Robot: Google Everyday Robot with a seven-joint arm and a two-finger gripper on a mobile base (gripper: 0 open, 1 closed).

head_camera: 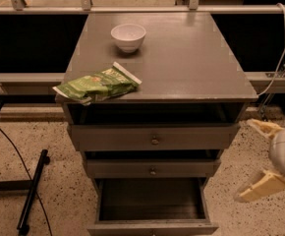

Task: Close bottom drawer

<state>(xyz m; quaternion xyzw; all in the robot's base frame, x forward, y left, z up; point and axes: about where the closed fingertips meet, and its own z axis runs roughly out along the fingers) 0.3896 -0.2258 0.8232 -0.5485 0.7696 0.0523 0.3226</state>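
The bottom drawer (152, 205) of the grey-brown cabinet stands pulled far out, its dark inside showing and its front at the frame's lower edge. The middle drawer (152, 168) and the top drawer (155, 137) above it each show a small round knob and stick out a little. My gripper (253, 161) is at the right edge, beside the cabinet at the height of the lower drawers. Its two cream fingers (261, 187) are spread wide apart and hold nothing. It touches no drawer.
A white bowl (128, 36) and a green snack bag (97, 85) lie on the cabinet top (182, 63), the bag overhanging the front left edge. A black stand and cable (32, 191) lie on the speckled floor at left. A white cable (280, 43) hangs at the right.
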